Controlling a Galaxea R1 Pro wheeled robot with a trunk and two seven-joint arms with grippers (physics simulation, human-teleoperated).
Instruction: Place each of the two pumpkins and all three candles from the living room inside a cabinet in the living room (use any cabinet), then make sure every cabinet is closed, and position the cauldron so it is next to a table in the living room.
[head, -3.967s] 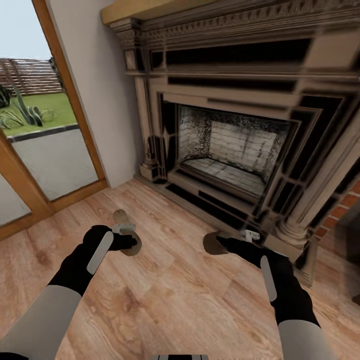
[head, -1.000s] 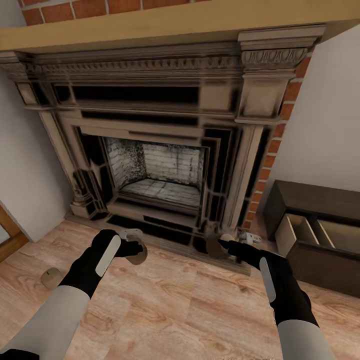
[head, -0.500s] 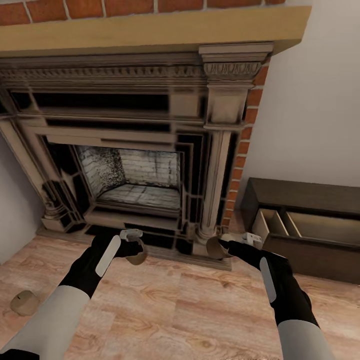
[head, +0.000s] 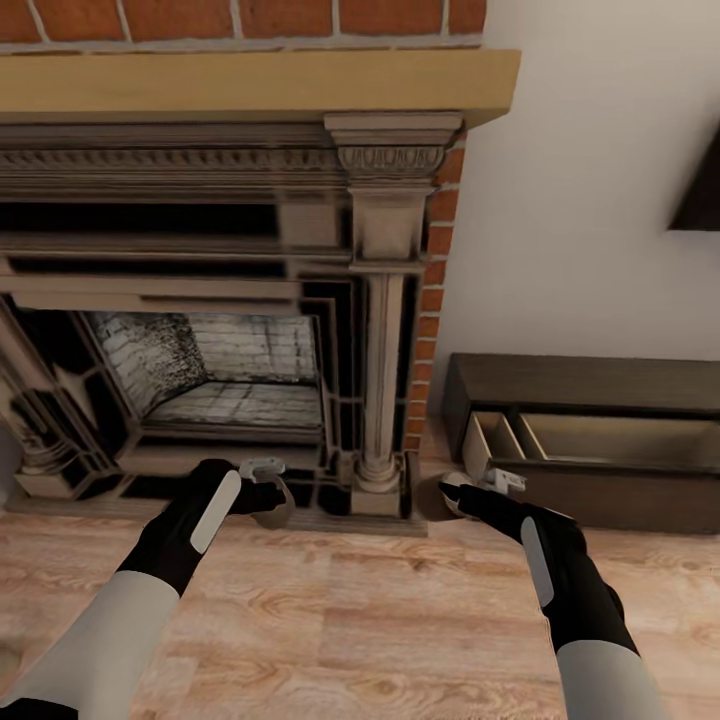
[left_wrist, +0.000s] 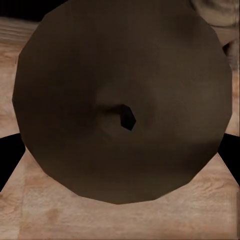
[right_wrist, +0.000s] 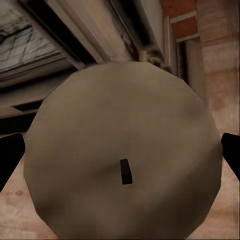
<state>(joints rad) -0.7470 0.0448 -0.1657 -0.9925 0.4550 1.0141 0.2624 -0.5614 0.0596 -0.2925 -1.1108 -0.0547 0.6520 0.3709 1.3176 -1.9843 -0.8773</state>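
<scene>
In the head view my left gripper (head: 270, 497) is shut on a grey-brown candle (head: 283, 513), held low in front of the fireplace hearth. My right gripper (head: 455, 494) is shut on a second candle (head: 438, 498), just left of the dark-brown cabinet (head: 580, 383). The cabinet's wide drawer (head: 610, 438) stands pulled out, its beige lining showing. The left wrist view looks onto the flat top of a candle (left_wrist: 120, 75) with its small wick, black fingers (left_wrist: 7, 159) at its sides. The right wrist view gives the same look at the other candle (right_wrist: 100, 130), between dark fingers (right_wrist: 8, 156).
The brick-and-stone fireplace (head: 210, 300) with its wooden mantel (head: 250, 85) takes up the left and centre ahead. A carved column (head: 382, 330) stands between the hearth and the cabinet. Wooden floor (head: 360, 620) lies under both arms. A dark object (head: 702, 190) hangs on the white wall at the right.
The camera has swung to the right: the fireplace slid left, the cabinet came further into view and a candle lying on the floor left the picture. Both grippers still hold their candles.
</scene>
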